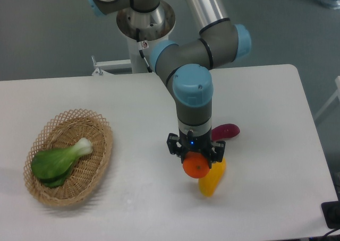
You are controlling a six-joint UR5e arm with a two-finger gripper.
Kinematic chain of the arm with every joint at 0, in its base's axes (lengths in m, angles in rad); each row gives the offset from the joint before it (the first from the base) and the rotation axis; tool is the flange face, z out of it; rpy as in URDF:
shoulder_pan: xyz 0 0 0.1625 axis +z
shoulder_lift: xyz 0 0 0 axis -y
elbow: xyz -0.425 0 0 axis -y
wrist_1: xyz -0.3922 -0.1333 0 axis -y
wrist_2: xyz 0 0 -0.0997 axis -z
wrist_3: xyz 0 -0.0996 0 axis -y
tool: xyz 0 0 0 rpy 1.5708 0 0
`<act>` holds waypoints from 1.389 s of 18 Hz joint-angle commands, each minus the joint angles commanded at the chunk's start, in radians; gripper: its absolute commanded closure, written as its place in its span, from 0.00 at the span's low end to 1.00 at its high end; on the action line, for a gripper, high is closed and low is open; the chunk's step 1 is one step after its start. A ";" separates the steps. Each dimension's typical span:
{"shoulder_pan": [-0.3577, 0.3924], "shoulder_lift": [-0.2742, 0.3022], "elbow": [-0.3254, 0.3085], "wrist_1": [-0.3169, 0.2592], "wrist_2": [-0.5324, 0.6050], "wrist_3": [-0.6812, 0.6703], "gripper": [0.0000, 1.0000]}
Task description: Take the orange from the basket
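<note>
The gripper (195, 157) points straight down from the arm (194, 100) and its fingers are clamped on the orange (195, 167), which hangs below it, out of the basket (98, 145) and well to the right of it. Only the top of the orange is covered by the black finger mounts; a small blue light shows on the gripper body just above the fruit.

Directly beneath and at about 4 o'clock from the orange lies a yellow fruit (211, 180), long and rounded, partly hidden behind the orange so that its upper end cannot be seen whole. Whether the orange touches it or hangs above it cannot be told from this one view. At about 1 o'clock from the orange, just beyond the gripper, a dark purple vegetable (229, 130) lies on the white table (265, 103), with its left end hidden by the arm's wrist.

The basket sits at about 9 o'clock from the orange, near the table's left edge. Inside it lies a green leafy vegetable (56, 161) with a pale white stalk pointing toward 2 o'clock. The stretch of table between the basket and the gripper holds nothing but a faint shadow under the arm.
</note>
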 joint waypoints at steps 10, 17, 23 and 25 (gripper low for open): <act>0.066 -0.009 0.006 -0.003 0.000 0.149 0.41; 0.084 -0.003 -0.005 -0.005 0.000 0.198 0.40; 0.084 -0.005 -0.011 -0.006 0.026 0.203 0.39; 0.083 -0.006 -0.011 -0.005 0.028 0.201 0.39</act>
